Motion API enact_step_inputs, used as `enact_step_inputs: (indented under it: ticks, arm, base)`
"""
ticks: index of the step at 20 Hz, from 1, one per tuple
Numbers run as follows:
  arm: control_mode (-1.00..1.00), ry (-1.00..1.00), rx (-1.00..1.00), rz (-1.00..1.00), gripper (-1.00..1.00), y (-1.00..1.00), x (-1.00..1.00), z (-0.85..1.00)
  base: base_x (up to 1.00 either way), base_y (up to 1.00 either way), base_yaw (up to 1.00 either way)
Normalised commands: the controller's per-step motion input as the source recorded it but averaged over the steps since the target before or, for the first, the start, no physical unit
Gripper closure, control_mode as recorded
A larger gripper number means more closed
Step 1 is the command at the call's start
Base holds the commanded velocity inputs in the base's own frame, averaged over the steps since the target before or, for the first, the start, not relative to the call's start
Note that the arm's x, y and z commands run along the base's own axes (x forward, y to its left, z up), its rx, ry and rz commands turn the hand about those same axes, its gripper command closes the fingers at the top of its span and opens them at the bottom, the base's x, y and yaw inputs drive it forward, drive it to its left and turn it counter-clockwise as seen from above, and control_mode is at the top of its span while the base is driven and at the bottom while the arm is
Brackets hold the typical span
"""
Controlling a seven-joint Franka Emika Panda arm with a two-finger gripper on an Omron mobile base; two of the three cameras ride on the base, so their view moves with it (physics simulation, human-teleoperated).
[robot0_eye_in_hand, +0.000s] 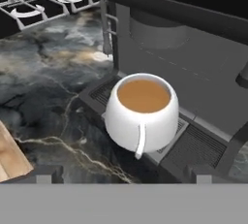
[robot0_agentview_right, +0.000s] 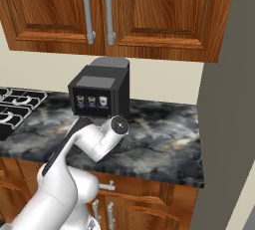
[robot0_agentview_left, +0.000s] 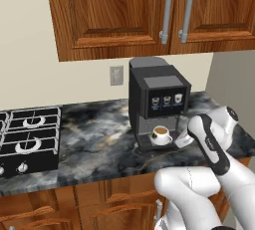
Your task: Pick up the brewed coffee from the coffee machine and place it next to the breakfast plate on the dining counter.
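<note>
The cup [robot0_eye_in_hand: 141, 114] of coffee sits on the drip tray [robot0_eye_in_hand: 191, 146] of the coffee machine [robot0_agentview_left: 157, 99], handle facing the gripper [robot0_eye_in_hand: 123, 174], whose jaws stand wide open and empty just before it. The machine stands toward the worktop's [robot0_agentview_left: 94, 139] back edge, with the stove [robot0_agentview_left: 29, 137] well off at the left end and cupboards [robot0_agentview_left: 149, 10] overhead.

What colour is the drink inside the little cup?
Light brown, like milky coffee, inside a plain white cup. The hand view shows it best.
</note>
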Motion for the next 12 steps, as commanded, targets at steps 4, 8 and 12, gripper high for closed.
enact_step_inputs:
  ticks: [4,8,12]
  arm:
    - [-1.0,-0.13,0.11,0.12,-1.0,0.0,0.13,-0.28]
    - [-1.0,-0.11,0.12,0.15,-1.0,0.0,0.16,-0.28]
    - [-1.0,-0.11,0.13,0.12,-1.0,0.01,0.15,-0.22]
  base:
    - [0.0,0.0,0.0]
    - [0.0,0.0,0.0]
    - [0.0,0.0,0.0]
